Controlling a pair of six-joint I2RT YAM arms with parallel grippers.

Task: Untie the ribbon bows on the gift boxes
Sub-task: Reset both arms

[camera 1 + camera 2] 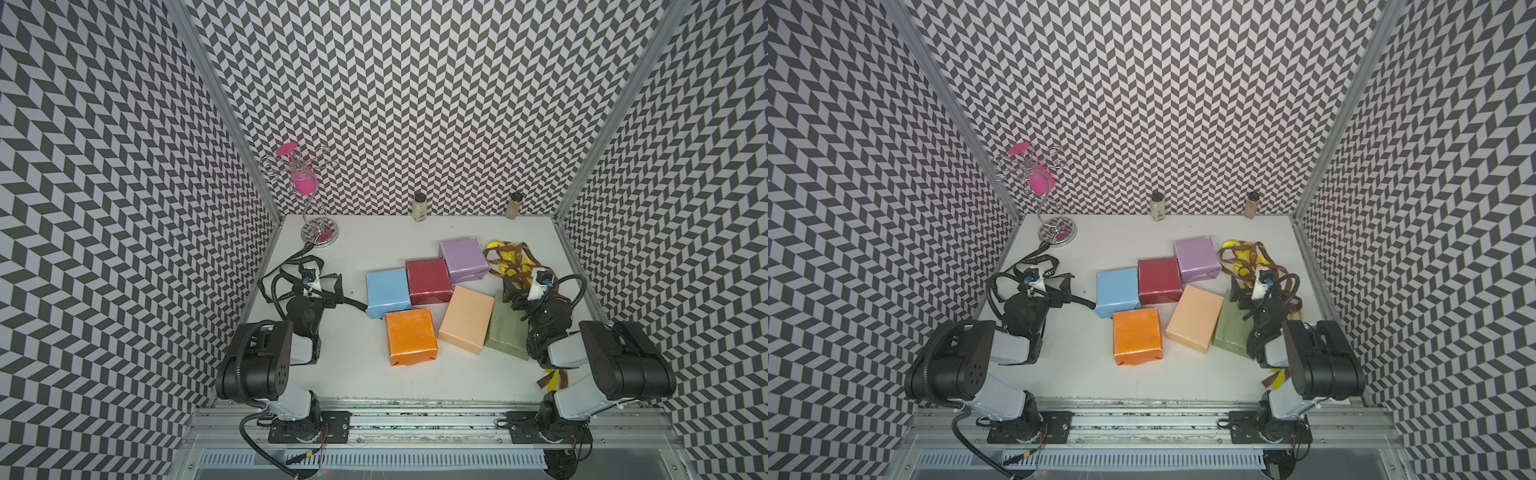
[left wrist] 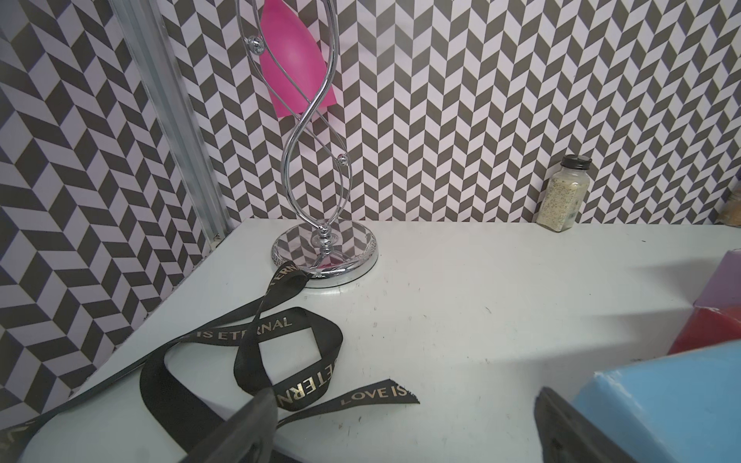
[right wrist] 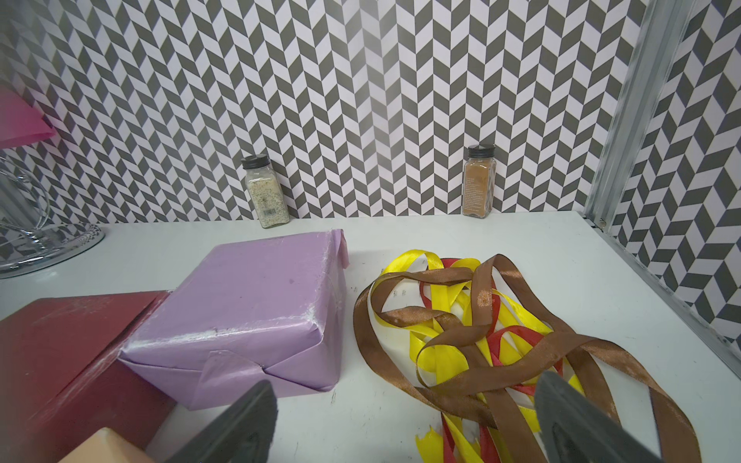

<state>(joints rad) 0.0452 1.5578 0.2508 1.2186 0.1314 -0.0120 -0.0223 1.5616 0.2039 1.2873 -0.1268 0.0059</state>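
Boxes: six, clustered from the centre of the table (image 1: 365,386) toward 3 o'clock.
Back row: blue box (image 1: 387,291). The red box (image 1: 428,280) touches it at its 3 o'clock. The lilac box (image 1: 462,258) touches the red one at its 1 o'clock.
Front row: orange box (image 1: 410,336) at the blue one's 6 o'clock. The peach box (image 1: 466,318) sits askew. The olive box (image 1: 505,332) is at its 3 o'clock, partly under the right arm.
Ribbon heap (image 3: 481,340): yellow, red and brown, loose and tangled on the table at 2 o'clock, just beside the lilac box.
Black ribbon (image 2: 248,336): lettered, loose at 9 o'clock, with one end at the base of the stand (image 2: 324,256).
Left gripper (image 2: 403,401): jaws wide apart, holding nothing, with the black ribbon lying below.
Right gripper (image 3: 403,381): jaws wide apart, holding nothing, at the near side of the heap.
Jars: pale jar (image 1: 419,208) at 12 o'clock and brown jar (image 1: 513,205) at 1 o'clock, both against the back wall.
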